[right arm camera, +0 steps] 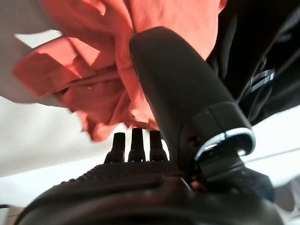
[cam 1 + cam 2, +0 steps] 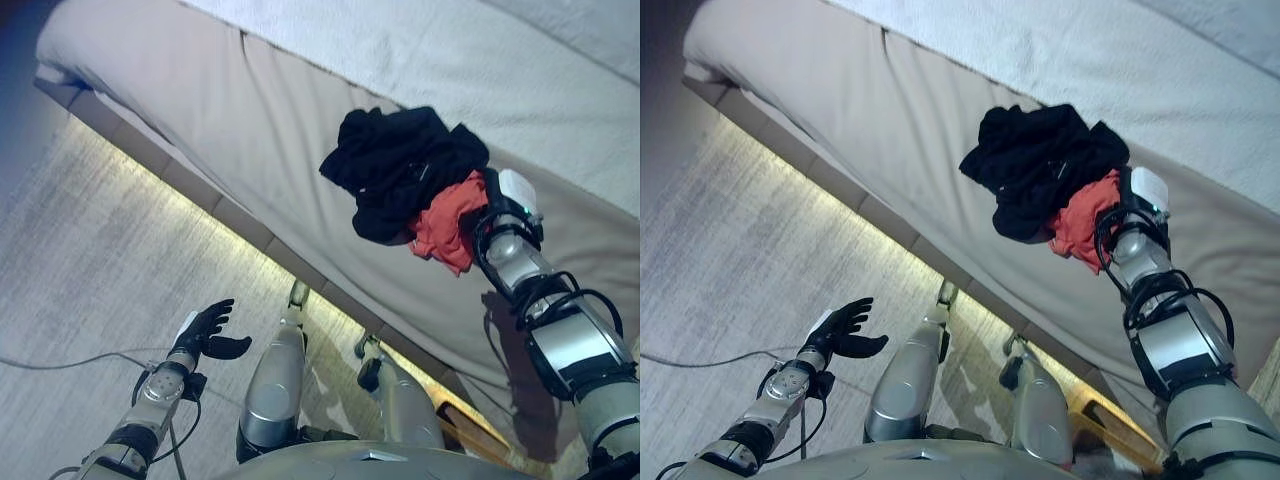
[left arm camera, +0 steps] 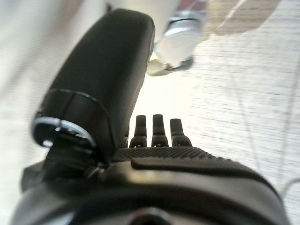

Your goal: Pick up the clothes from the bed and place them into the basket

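Note:
A heap of black clothes [image 2: 400, 165] lies on the beige bed [image 2: 250, 130] near its edge, with an orange-red garment [image 2: 447, 225] against its near side. My right hand [image 2: 497, 207] is right at the orange-red garment. In the right wrist view its thumb [image 1: 178, 84] rests against the orange-red cloth [image 1: 93, 70] and its fingers [image 1: 136, 140] are straight, their tips at the cloth's lower edge, with black cloth [image 1: 262, 47] beside. My left hand [image 2: 207, 328] is open and empty, low over the floor, away from the bed.
A white blanket [image 2: 450, 50] covers the far part of the bed. The bed's lit lower edge [image 2: 230, 225] runs diagonally across the pale floor [image 2: 90, 250]. A tan, box-like thing [image 2: 1102, 422] sits on the floor by the bed, near my right side.

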